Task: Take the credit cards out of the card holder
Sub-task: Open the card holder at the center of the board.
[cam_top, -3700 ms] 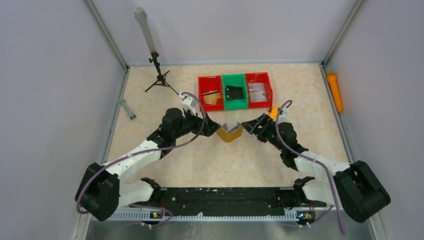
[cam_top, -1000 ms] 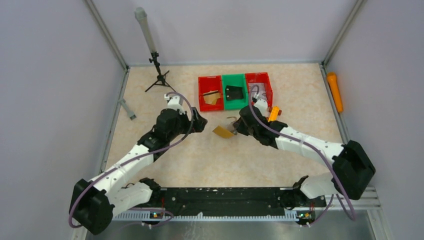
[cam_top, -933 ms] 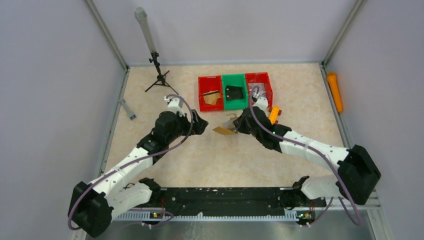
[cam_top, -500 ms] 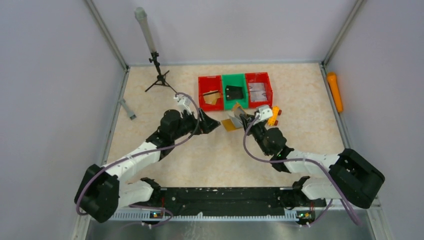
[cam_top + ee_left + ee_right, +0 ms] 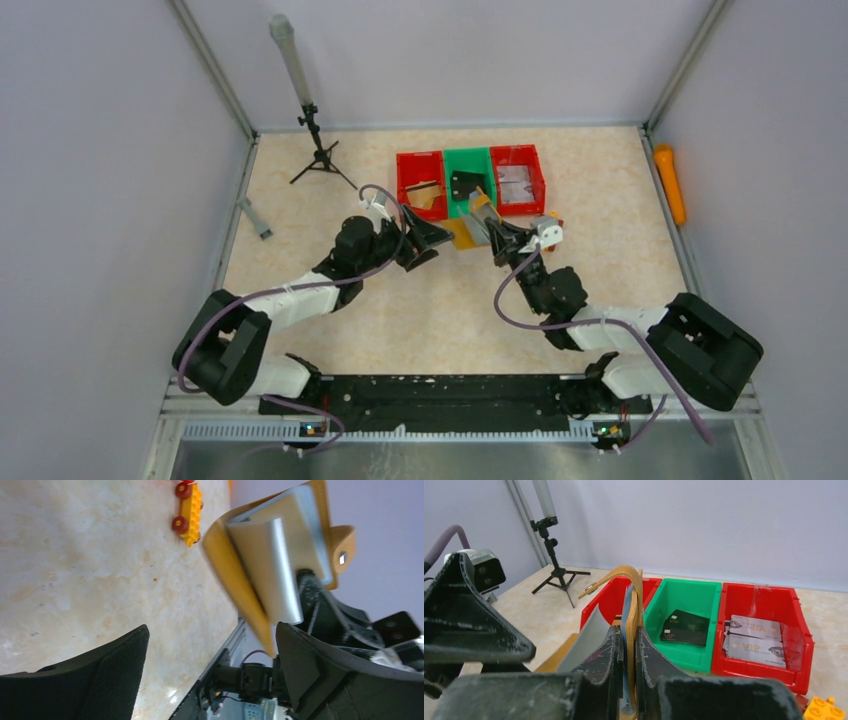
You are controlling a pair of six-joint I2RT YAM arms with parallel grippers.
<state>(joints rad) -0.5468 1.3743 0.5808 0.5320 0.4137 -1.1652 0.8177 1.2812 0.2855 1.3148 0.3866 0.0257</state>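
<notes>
My right gripper (image 5: 628,630) is shut on the card holder (image 5: 634,596) and holds this mustard-brown wallet upright, off the table, in front of the bins. The card holder (image 5: 466,232) hangs open, its grey lining (image 5: 272,572) and tab facing the left wrist camera. My left gripper (image 5: 211,630) is open just left of it. The cover's lower corner (image 5: 267,647) sits close to one finger. I cannot make out credit cards in its pockets. A tan card (image 5: 425,196) lies in the left red bin, black cards (image 5: 686,628) in the green bin, silver cards (image 5: 755,637) in the right red bin.
Three bins stand in a row at the back: red (image 5: 405,190), green (image 5: 464,160), red (image 5: 540,180). An orange-yellow toy block with red ends (image 5: 187,511) lies by the right arm. A tripod (image 5: 318,150) stands back left, an orange cylinder (image 5: 670,183) lies by the right wall.
The right arm has carried the card holder up and toward the bins, turning it upright. The left gripper, still open, has moved right to the wallet's side.
</notes>
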